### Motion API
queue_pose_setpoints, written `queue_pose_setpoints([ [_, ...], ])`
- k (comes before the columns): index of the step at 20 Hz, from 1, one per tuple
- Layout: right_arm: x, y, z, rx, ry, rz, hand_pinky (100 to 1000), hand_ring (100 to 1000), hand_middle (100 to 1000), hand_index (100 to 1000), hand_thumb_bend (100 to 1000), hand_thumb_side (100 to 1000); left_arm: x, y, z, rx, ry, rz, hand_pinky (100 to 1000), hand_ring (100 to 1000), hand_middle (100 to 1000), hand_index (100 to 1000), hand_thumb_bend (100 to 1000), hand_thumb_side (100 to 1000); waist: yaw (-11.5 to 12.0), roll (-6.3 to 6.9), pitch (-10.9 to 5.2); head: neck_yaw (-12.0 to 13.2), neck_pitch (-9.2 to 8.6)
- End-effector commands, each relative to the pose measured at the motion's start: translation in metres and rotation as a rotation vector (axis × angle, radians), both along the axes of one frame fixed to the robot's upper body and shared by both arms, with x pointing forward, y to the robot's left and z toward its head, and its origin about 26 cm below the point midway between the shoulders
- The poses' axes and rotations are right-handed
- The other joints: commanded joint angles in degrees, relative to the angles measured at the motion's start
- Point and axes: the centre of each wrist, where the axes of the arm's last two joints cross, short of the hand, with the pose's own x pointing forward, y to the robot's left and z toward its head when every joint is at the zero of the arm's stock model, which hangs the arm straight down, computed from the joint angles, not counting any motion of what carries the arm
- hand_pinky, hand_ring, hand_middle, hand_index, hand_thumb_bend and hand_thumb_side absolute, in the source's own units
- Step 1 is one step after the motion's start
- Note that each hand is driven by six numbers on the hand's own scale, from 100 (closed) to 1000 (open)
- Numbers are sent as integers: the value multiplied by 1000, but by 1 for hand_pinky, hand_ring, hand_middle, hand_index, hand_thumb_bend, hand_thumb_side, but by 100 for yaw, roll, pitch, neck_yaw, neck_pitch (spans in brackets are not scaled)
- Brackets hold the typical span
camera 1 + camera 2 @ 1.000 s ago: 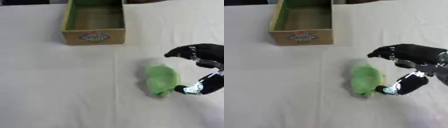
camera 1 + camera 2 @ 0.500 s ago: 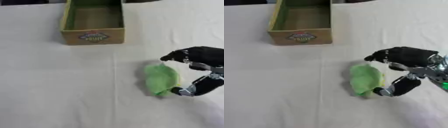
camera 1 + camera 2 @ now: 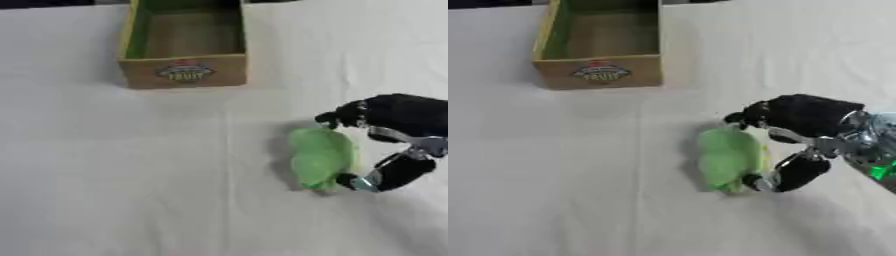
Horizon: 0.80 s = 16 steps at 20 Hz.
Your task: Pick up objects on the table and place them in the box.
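A soft green object (image 3: 320,156) lies on the white table right of centre. My right hand (image 3: 808,116) comes in from the right and brackets it: curled fingers (image 3: 745,119) touch its far end, the thumb (image 3: 789,175) sits at its near right edge. The object still rests on the cloth. The open cardboard box (image 3: 184,71), green inside with a fruit label on its front, stands empty at the upper left. My left hand does not show.
The white tablecloth (image 3: 114,170) spreads wide to the left and front of the green object. A faint crease runs down the cloth from the box front.
My right hand has moved left and down onto the green object, with fingers and thumb closing in at its two ends. The object has barely shifted.
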Motion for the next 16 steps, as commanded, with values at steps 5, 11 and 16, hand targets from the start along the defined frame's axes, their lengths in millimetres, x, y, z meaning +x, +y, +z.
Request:
queue_pose_setpoints([
  [5,1,3,2,-49,-29,9,669,698,645,920,363,442,-3,-1,7,11,-26,-14,678,850,843,889,100,1000,29,-3,-93,-19,-5],
  [11,0,6,3,-38,-35,28,642,674,575,768,285,377,-3,-1,7,9,-26,-15,677,847,841,883,100,1000,29,-6,-104,-21,-7],
  [16,-1,6,7,19,-55,35,624,659,527,691,151,332,-3,-1,7,8,-23,-12,676,846,841,880,100,1000,29,-3,-113,-9,-10],
])
